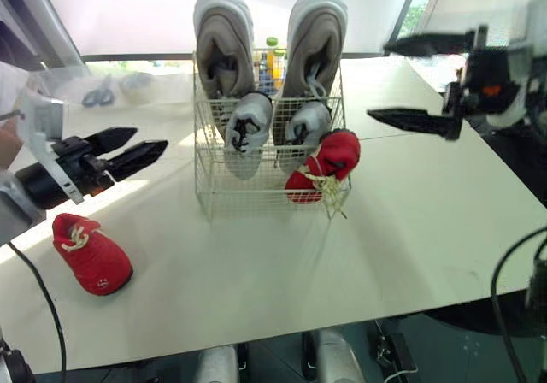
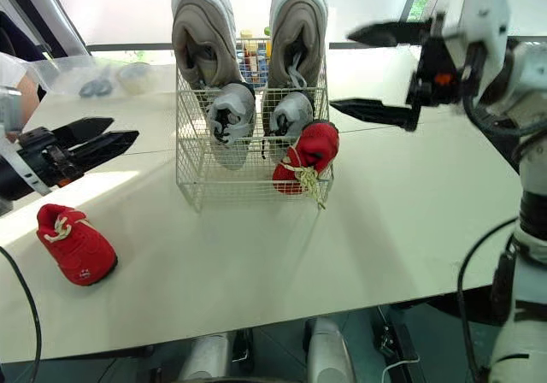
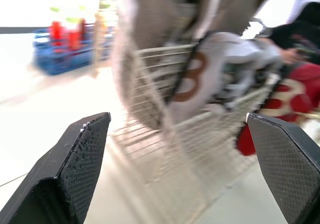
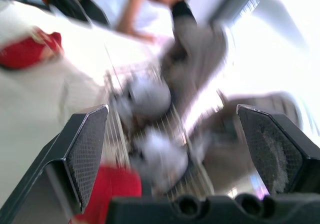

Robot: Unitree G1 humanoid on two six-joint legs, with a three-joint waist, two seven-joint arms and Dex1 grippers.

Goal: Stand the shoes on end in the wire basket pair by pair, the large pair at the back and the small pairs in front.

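A white wire basket (image 1: pixel 214 197) stands mid-table. Two large grey shoes (image 1: pixel 224 45) stand on end at its back. In front of them are two small grey shoes (image 1: pixel 248 131). One small red shoe (image 1: pixel 329 165) hangs over the basket's front right corner, laces dangling. The other red shoe (image 1: pixel 91 253) lies on the table at the left. My left gripper (image 1: pixel 128 150) hovers open above and beyond that shoe, pointing at the basket. My right gripper (image 1: pixel 419 84) is open and empty, raised to the right of the basket.
A person's arm (image 2: pixel 17 79) rests at the far left edge. A clear bag with scissors (image 1: pixel 98 92) lies at the back left. Bottles in a blue crate (image 3: pixel 65 44) stand behind the basket. The table's front edge (image 1: pixel 342 319) runs close below.
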